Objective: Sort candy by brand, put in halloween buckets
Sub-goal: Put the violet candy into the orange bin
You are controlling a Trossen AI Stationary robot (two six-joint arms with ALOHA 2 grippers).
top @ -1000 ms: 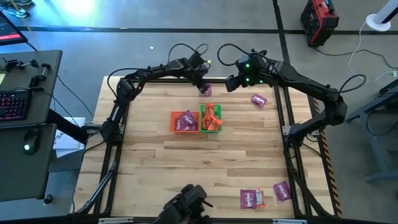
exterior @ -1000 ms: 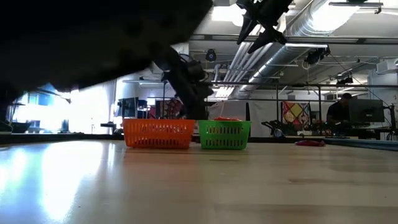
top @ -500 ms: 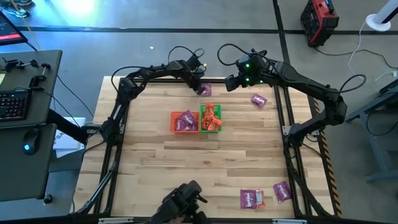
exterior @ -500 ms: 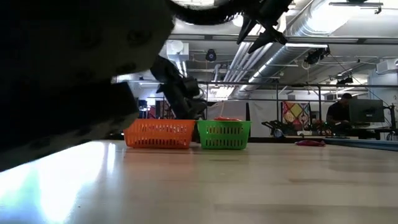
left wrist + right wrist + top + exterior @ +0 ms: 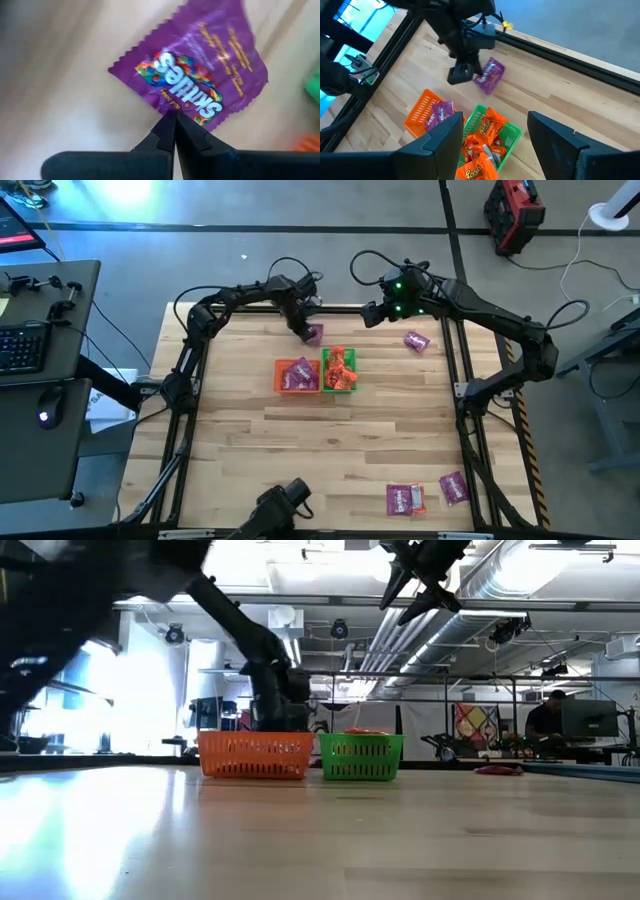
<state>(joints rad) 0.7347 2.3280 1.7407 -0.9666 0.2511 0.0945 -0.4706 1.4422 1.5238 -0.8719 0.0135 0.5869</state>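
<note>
1 purple packet (image 5: 192, 75), pinched in the left hand (image 5: 303, 329), is still down near the tabletop's (image 5: 300, 450) far edge, not yet over the orange bucket (image 5: 296, 376). Right hand (image 5: 372, 314) hovers released.

You can read "Skittles" in white letters over a rainbow on the purple shiny crinkle-edged candy packet (image 5: 192, 77) that the left gripper (image 5: 172, 122) pinches at its edge. The pale small print beside that logo is too blurred to read. In the bright green square plastic bucket (image 5: 512, 134), one orange wrapped packet (image 5: 475, 172) shows yellow "Reese's".
</note>
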